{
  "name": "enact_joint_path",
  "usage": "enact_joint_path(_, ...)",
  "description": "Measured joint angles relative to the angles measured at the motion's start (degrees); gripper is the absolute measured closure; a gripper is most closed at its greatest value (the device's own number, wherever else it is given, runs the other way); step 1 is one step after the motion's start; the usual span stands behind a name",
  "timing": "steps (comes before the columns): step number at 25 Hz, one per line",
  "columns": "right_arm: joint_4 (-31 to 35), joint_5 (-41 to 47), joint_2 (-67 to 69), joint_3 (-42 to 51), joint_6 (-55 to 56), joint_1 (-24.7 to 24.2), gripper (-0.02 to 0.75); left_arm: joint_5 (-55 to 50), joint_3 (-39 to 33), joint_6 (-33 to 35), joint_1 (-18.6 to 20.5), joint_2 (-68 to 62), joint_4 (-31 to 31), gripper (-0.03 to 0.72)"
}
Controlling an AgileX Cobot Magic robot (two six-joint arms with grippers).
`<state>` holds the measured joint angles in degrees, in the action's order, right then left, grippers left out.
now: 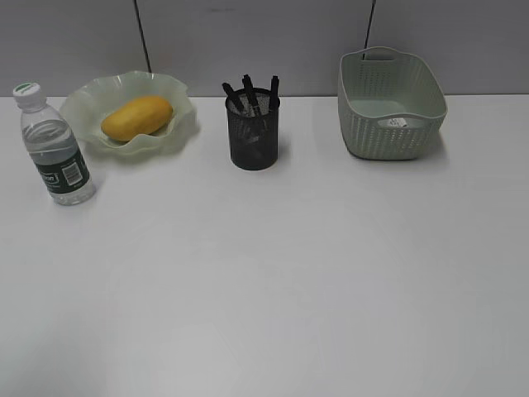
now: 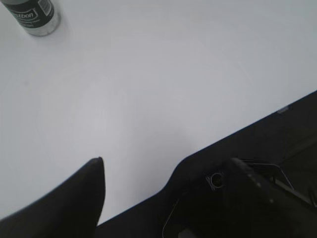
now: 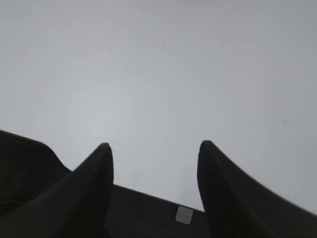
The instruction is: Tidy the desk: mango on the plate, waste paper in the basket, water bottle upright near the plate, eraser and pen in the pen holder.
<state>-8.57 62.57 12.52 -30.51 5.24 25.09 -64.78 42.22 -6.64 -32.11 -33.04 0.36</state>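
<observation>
The mango point(image 1: 137, 117) lies on the wavy-rimmed plate point(image 1: 178, 98) at the back left. The water bottle point(image 1: 54, 147) stands upright just left of the plate; its lower part also shows in the left wrist view point(image 2: 34, 16). The pen holder point(image 1: 253, 132) holds several black pens point(image 1: 250, 93); I cannot make out an eraser. The waste paper point(image 1: 397, 121) lies inside the basket point(image 1: 388, 141) at the back right. Neither gripper shows in the exterior view. My left gripper point(image 2: 166, 166) and my right gripper point(image 3: 154, 145) are open and empty, well above the desk's point(image 1: 273, 273) front edge.
A grey panelled wall point(image 1: 248, 41) runs behind the desk. In both wrist views the white top ends at a dark front edge point(image 3: 148, 203) under the fingers, with dark equipment point(image 2: 257, 198) below it.
</observation>
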Motion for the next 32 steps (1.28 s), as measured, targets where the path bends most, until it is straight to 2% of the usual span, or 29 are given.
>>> enact_joint_path(10,-0.1,-1.8,0.0,1.3,-0.1,0.0,0.298,0.2,-8.9,0.0,-0.1,19.0,-1.8,0.119)
enact_joint_path(15,0.3,-2.5,0.0,1.6,-0.1,0.0,0.298,3.2,-11.9,0.0,-0.1,19.6,-1.8,0.119)
enact_joint_path(23,4.2,-2.8,0.0,1.6,-5.2,0.0,0.298,3.7,-12.0,3.6,-0.1,19.4,-4.1,0.119)
enact_joint_path(32,4.5,-2.9,0.0,1.6,-5.8,0.0,0.298,3.7,-12.0,4.6,-0.1,19.2,-4.9,0.118)
